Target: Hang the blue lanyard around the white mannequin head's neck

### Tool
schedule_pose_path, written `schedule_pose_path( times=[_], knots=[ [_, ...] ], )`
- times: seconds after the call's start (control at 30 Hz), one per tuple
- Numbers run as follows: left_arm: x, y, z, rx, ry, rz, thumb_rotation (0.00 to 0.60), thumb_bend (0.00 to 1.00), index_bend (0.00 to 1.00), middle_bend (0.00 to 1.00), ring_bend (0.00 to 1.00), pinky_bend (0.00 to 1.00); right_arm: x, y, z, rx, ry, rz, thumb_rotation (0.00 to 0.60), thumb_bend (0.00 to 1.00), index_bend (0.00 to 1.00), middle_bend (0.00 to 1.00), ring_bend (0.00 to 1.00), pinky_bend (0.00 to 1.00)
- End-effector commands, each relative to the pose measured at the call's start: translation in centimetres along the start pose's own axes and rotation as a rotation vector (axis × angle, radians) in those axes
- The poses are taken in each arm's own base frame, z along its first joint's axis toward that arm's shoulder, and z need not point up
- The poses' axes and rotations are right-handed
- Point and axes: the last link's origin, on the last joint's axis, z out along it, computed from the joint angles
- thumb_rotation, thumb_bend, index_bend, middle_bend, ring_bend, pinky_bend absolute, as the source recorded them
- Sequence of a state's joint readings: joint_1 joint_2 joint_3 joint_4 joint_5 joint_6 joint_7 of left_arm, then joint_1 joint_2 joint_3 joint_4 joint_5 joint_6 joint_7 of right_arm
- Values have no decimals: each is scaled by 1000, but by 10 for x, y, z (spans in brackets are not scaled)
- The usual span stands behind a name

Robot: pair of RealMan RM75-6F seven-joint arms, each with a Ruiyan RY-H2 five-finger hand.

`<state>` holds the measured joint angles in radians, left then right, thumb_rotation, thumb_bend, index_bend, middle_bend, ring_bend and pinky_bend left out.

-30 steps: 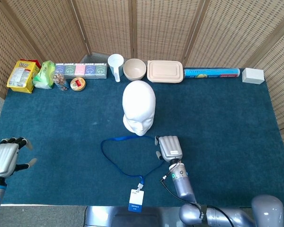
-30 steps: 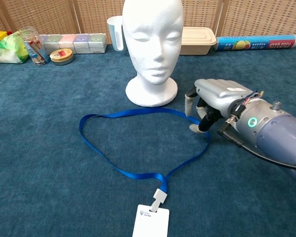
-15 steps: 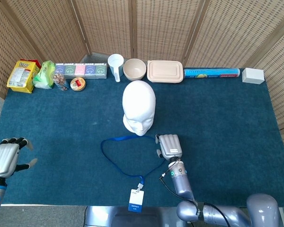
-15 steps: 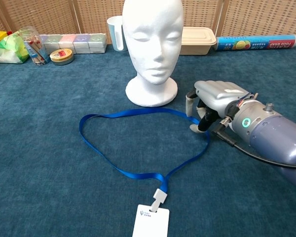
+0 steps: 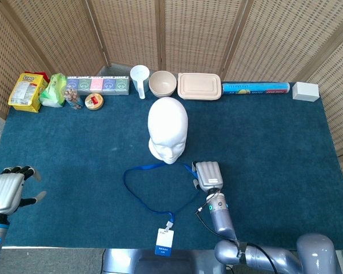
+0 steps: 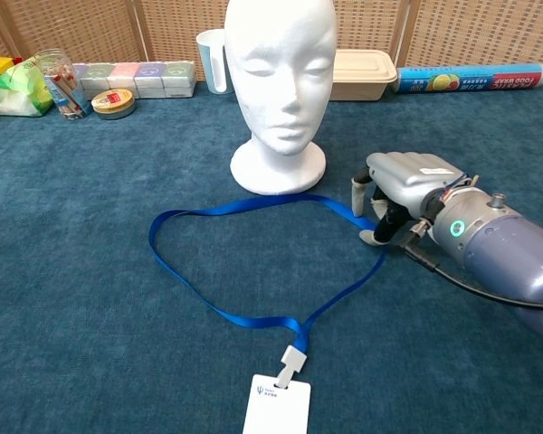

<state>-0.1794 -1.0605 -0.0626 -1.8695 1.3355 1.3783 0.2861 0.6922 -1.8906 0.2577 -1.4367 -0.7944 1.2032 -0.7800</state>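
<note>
The blue lanyard point(image 6: 253, 262) is laid flat on the table cloth point(image 5: 274, 142) as an open loop in front of the white mannequin head point(image 5: 168, 128), at 6 o'clock from its base. The loop's long axis is run from 9 o'clock to 3 o'clock, with the badge point(image 6: 277, 407) at 6 o'clock. The right hand point(image 6: 403, 194) is set at the loop's 3 o'clock edge, fingers curled down over the strap; a firm pinch cannot be confirmed. The left hand point(image 5: 6, 191), far at 9 o'clock, is held apart, empty. The right hand is judged nearer.
</note>
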Motion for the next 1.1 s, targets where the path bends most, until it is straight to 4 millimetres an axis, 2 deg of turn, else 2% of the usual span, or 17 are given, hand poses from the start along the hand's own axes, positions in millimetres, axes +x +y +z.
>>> schedule_pose_path(
  times=[0.03, 0.63, 1.1],
  knots=[
    [0, 0, 0, -1, 0, 0, 566, 187, 518, 462, 405, 333, 0, 2, 1, -4, 1, -2, 593, 341, 449, 803, 992, 1000],
    [-1, 4, 3, -14, 1, -9, 569, 187, 518, 462, 405, 333, 7, 15, 1, -33, 33, 3, 596, 341, 449, 803, 992, 1000],
    [1, 4, 0, -12, 1, -15, 568, 187, 518, 462, 405, 325, 7, 11, 0, -25, 29, 16, 592, 342, 436, 798, 992, 1000]
  ],
)
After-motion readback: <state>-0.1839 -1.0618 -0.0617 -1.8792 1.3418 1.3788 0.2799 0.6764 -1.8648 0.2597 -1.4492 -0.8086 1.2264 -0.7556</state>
